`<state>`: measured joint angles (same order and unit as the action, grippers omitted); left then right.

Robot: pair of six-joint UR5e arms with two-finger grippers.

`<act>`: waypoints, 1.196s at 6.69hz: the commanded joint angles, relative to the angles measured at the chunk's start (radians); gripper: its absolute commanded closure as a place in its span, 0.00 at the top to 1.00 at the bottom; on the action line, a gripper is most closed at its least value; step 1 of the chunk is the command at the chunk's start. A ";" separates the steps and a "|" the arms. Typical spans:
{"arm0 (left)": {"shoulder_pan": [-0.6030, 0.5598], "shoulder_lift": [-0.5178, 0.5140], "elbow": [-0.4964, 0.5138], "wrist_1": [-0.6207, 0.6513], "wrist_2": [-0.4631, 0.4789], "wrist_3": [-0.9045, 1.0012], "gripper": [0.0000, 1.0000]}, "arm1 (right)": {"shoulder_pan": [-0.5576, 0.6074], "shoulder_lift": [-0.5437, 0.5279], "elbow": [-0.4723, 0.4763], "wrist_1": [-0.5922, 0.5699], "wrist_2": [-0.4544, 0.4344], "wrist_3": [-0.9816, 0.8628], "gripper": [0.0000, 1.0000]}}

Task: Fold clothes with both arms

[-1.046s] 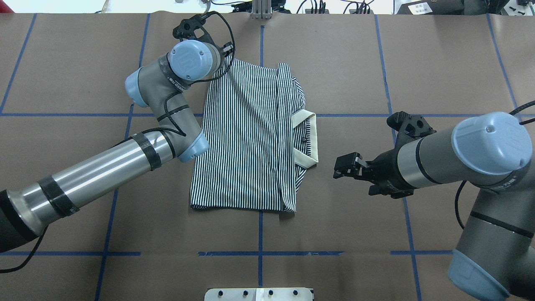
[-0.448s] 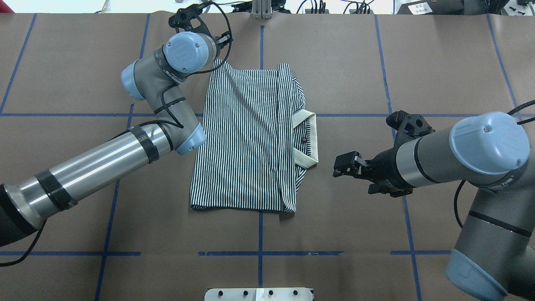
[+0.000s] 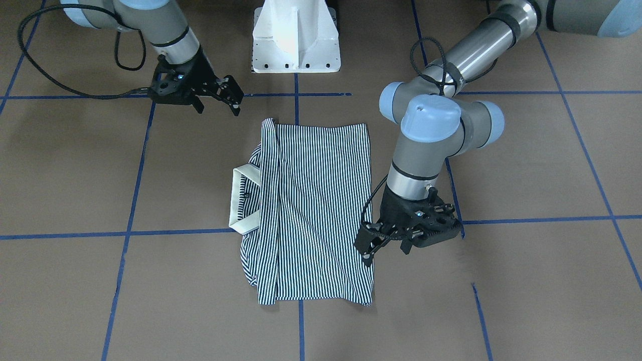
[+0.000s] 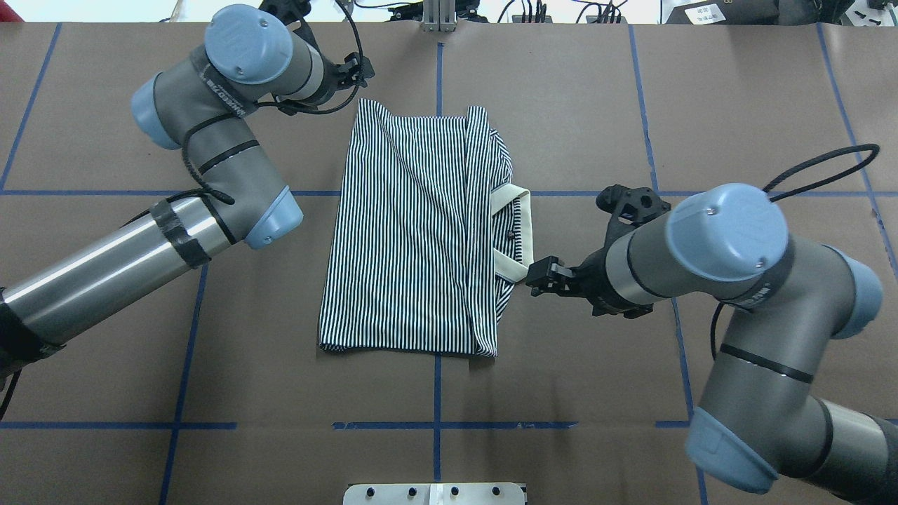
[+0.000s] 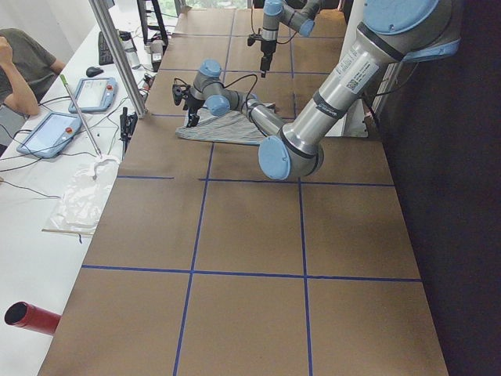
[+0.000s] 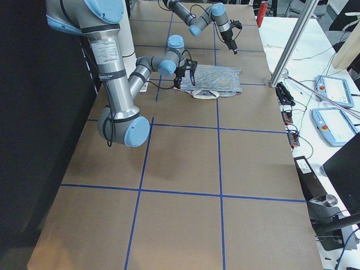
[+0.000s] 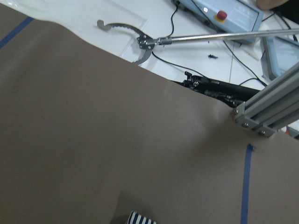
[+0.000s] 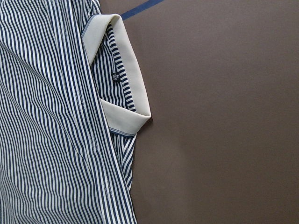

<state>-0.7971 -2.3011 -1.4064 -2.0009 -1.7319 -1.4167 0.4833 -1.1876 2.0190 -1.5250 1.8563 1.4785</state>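
While the striped polo shirt [image 4: 414,231] lies folded on the tabletop [image 4: 596,105], the right pincer [image 4: 541,275] gapes beside its collar [image 4: 526,231]; the left pincer [image 4: 358,72], near a hem corner, is empty, though how far it is open I cannot tell.

Bright, even light falls from above on the brown surface [image 4: 561,84]. In the front-facing view the shadows under the arms are soft and faint. The silver tube of the left arm [image 4: 105,266] carries a streak of glare. Past the surface's far edge the overhead view burns out to white. Both side views go nearly black along the robot's side. The stripes of the shirt [image 8: 46,140] are sharp in the right wrist view, while the left wrist view is softer.
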 commanded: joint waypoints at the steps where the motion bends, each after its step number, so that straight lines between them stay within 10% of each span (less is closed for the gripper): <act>1: 0.004 0.098 -0.243 0.184 -0.075 0.039 1.00 | -0.074 0.159 -0.153 -0.087 -0.092 -0.085 1.00; 4: 0.030 0.121 -0.287 0.212 -0.078 0.038 1.00 | -0.088 0.339 -0.363 -0.197 -0.094 -0.289 1.00; 8: 0.030 0.123 -0.290 0.211 -0.083 0.038 1.00 | -0.092 0.342 -0.416 -0.248 -0.086 -0.397 1.00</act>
<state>-0.7670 -2.1787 -1.6961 -1.7900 -1.8142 -1.3791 0.3934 -0.8469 1.6228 -1.7661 1.7697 1.0979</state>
